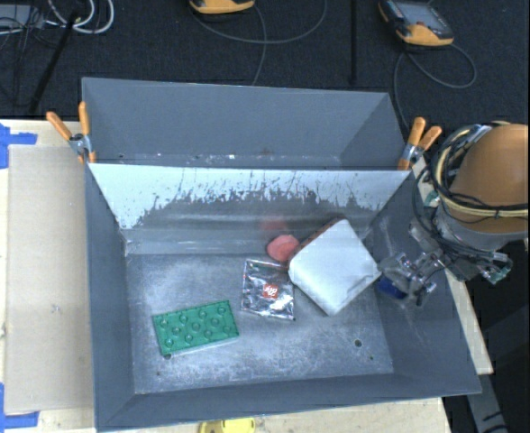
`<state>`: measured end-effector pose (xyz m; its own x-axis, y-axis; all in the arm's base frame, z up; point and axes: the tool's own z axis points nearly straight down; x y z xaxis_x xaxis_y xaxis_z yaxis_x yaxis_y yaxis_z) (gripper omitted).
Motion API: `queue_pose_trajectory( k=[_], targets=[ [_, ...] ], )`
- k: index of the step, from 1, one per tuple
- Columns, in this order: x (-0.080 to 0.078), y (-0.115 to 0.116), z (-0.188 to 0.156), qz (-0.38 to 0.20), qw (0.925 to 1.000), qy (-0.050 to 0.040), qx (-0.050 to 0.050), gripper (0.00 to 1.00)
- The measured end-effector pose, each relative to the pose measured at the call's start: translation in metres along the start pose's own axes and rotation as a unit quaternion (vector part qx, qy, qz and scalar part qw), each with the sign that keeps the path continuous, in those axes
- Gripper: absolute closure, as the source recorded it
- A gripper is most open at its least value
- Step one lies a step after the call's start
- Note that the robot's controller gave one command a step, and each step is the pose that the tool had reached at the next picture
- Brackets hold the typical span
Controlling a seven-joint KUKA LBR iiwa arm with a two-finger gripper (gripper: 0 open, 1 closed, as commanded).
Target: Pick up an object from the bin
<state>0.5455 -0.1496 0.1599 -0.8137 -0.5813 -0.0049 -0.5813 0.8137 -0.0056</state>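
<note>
In the camera view the arm's end, with its orange cover (495, 165) and looped cables, hangs over the right side of the grey bin (247, 142). The jaws sit low against the sloping right wall. They are dark and tangled with the wrist hardware, so I cannot tell whether they are spread or pressed together.

Just to their left is a small blue bit (390, 287); whether it is a loose thing or part of the robot is unclear. The nearest thing is a white block (333, 264) lying tilted right of the floor's centre. It partly hides a pink lump (281, 246) behind it. A clear crumpled packet (268, 291) touches its left corner, and a green studded plate (196, 327) lies apart at the front left.
</note>
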Motion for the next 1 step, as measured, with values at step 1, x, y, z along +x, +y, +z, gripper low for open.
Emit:
queue_pose_trajectory(
  k=[1],
  targets=[
    [-0.0013, 0.0003, -0.0093, 0.001, 1.0000, 0.0016, -0.002, 1.00]
  ],
)
